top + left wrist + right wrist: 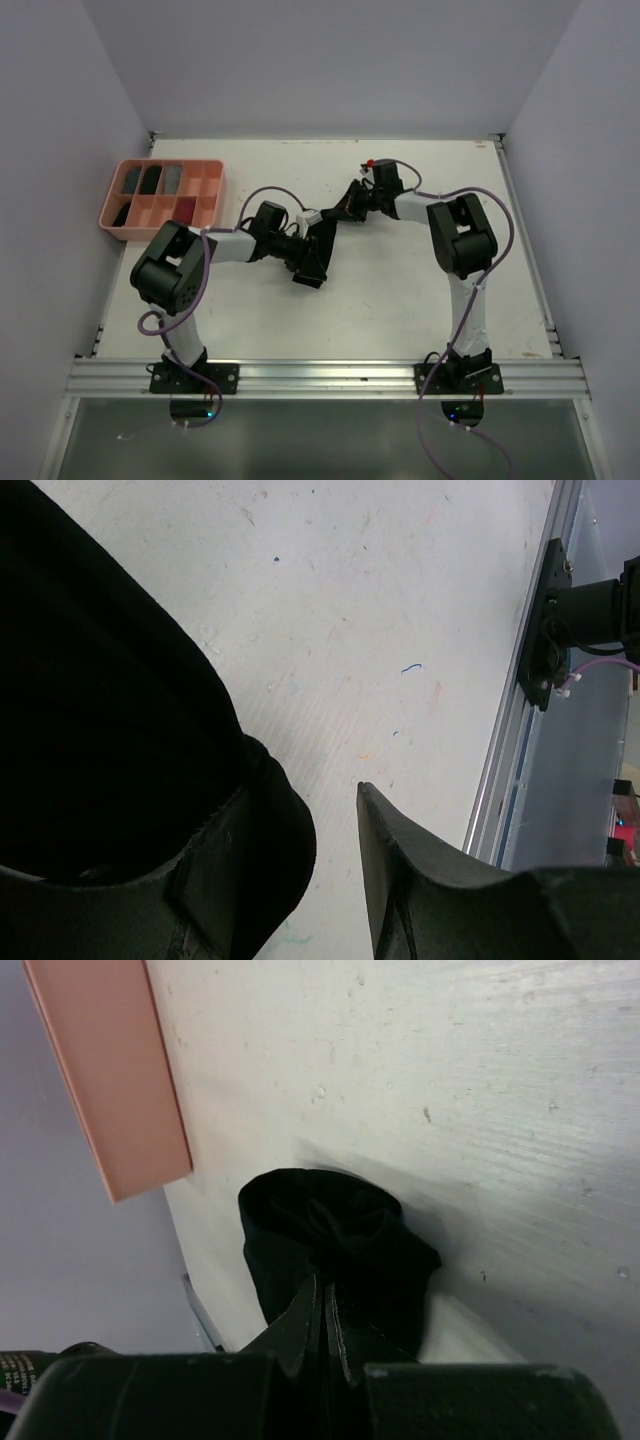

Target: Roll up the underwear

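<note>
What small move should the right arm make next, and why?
Probably open and let go of the pinched end: the right fingers are shut on a bunched end of the black underwear, and the left fingers stand open beside it.

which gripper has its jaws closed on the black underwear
The right gripper, jaws pinched together on the black underwear; the left gripper has jaws apart.

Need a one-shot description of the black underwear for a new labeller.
On the white table, look at the middle, between the two arms' tips. The black underwear stretches diagonally there, the right gripper shut on its bunched end. It is the only cloth outside the pink tray at back left.
</note>
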`<action>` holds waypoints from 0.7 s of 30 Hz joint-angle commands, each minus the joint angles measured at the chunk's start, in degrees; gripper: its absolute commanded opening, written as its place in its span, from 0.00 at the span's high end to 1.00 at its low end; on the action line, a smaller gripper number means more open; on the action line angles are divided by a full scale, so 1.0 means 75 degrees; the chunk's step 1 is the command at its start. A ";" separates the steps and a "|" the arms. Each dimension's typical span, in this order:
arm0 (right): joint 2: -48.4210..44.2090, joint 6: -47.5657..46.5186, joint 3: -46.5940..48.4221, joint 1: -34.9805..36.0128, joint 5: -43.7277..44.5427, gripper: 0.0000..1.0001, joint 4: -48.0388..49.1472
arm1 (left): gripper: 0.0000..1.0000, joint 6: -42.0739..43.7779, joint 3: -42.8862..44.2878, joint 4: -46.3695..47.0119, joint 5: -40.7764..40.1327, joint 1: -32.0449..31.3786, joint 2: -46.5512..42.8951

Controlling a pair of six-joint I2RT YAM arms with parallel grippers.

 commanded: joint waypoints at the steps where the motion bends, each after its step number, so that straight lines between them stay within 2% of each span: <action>1: 0.0022 -0.0253 0.0336 -0.0113 0.0243 1.00 -0.0060 | 0.49 0.0456 -0.0393 -0.0849 -0.0991 0.0138 0.0515; 4: -0.0083 -0.0242 0.0103 -0.0242 0.0244 1.00 0.0290 | 0.49 0.0480 -0.0417 -0.0872 -0.0991 0.0161 0.0504; 9: -0.0048 -0.0499 -0.0132 -0.0290 0.0209 1.00 0.0069 | 0.49 0.0539 -0.0405 -0.0954 -0.1027 0.0196 0.0551; 15: -0.0375 -0.0535 0.0147 -0.0348 -0.0095 0.66 0.0338 | 0.49 0.0550 -0.0382 -0.0931 -0.0968 0.0220 0.0598; 18: -0.0469 -0.0301 0.0500 -0.0477 -0.0470 0.54 0.0478 | 0.49 0.0539 -0.0393 -0.0849 -0.0886 0.0220 0.0563; 21: -0.0714 0.0003 0.0536 -0.0512 -0.0658 0.53 0.0816 | 0.48 0.0550 -0.0393 -0.0791 -0.0816 0.0220 0.0504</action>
